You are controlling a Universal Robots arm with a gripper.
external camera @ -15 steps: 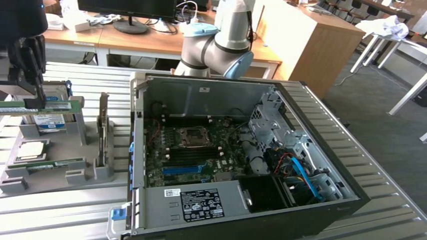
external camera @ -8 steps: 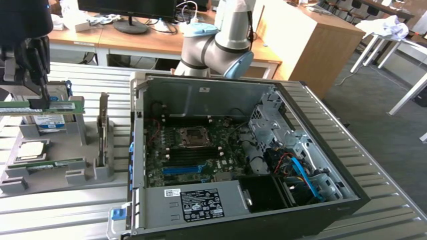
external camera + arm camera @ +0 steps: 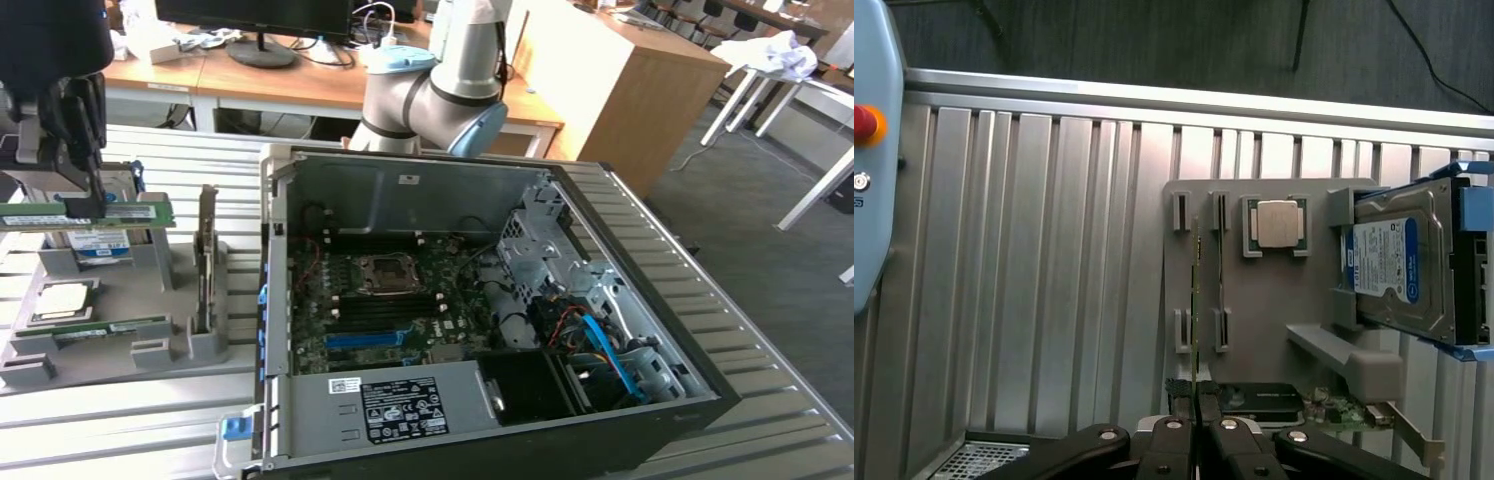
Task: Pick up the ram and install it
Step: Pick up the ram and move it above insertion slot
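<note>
Ram (image 3: 94, 213) sits clamped in my gripper (image 3: 88, 198), with the fingers closed on its middle part. It lies level over the grey holder (image 3: 134, 352) at the exterior view's left, well apart from the open computer case (image 3: 400, 185). Whether it is already free of the holder's slots (image 3: 1180, 210) I cannot tell. I judge the lift goes well if I grip firmly, do not tilt the stick, and rise straight so its ends do not catch.

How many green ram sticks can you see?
2. One ram is held in the gripper, above the grey holder. A second stick lies in the holder, nearer the camera. More may hide inside the computer.
</note>
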